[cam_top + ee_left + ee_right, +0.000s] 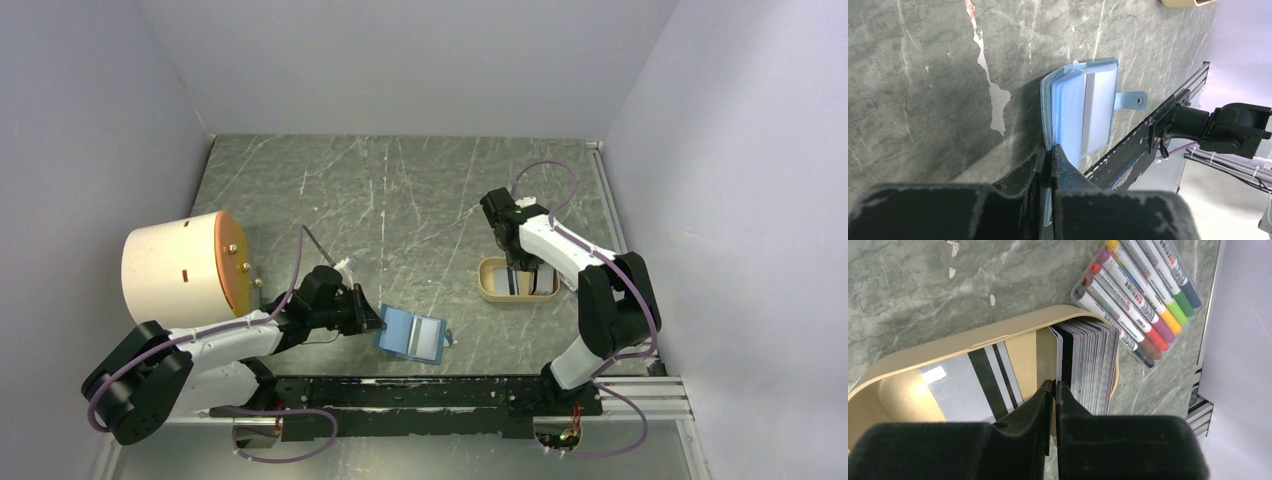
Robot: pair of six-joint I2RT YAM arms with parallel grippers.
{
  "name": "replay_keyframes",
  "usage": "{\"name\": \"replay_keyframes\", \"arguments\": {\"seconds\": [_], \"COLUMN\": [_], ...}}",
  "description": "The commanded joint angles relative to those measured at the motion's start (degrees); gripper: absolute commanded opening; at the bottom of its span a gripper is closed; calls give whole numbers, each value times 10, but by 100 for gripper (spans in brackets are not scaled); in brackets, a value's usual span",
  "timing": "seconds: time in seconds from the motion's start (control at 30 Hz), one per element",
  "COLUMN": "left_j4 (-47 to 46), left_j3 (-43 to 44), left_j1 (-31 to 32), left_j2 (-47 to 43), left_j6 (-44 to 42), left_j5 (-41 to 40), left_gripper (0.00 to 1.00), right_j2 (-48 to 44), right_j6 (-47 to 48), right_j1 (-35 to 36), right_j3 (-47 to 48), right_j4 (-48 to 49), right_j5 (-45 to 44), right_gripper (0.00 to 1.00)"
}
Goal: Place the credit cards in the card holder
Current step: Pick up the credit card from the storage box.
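The teal-blue card holder (412, 336) lies open near the table's front edge, its clear pockets and snap tab (1130, 99) showing. My left gripper (375, 320) is shut on the left flap of the card holder (1083, 110), with its fingertips (1060, 155) pinching that edge. Several credit cards (1093, 360) stand on edge in a stack inside the tan tray (973, 342). Another card with dark stripes (973, 385) lies flat on the tray's floor. My right gripper (1054, 385) reaches down into the tray (490, 290) and is closing on the leftmost card of the stack.
A clear pack of coloured markers (1138, 295) lies right beside the tray, on its far side in the right wrist view. A large cream cylinder with an orange lid (180, 268) stands at the left. A black rail (440, 392) runs along the table's front edge.
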State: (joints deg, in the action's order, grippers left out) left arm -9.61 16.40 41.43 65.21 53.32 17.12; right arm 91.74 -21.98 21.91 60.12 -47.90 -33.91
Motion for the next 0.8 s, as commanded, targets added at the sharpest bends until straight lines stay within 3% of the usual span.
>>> {"name": "replay_keyframes", "arguments": {"seconds": [0.0, 0.3, 0.5, 0.77], "left_j4": [-6, -7, -5, -1], "left_j3": [14, 14, 14, 14], "left_j1": [-4, -3, -3, -3], "left_j2": [6, 8, 5, 5], "left_j6": [-9, -8, -8, -7], "left_j5": [-2, -1, -2, -2], "left_gripper": [9, 9, 9, 9], "right_j2": [-15, -23, -25, -63], "right_j6": [2, 0, 6, 15], "right_j1": [-3, -3, -3, -2], "right_j3": [11, 10, 7, 17], "right_j4": [-16, -23, -15, -5], "right_j5": [-27, -37, -24, 86], "right_gripper": [9, 9, 2, 0]}}
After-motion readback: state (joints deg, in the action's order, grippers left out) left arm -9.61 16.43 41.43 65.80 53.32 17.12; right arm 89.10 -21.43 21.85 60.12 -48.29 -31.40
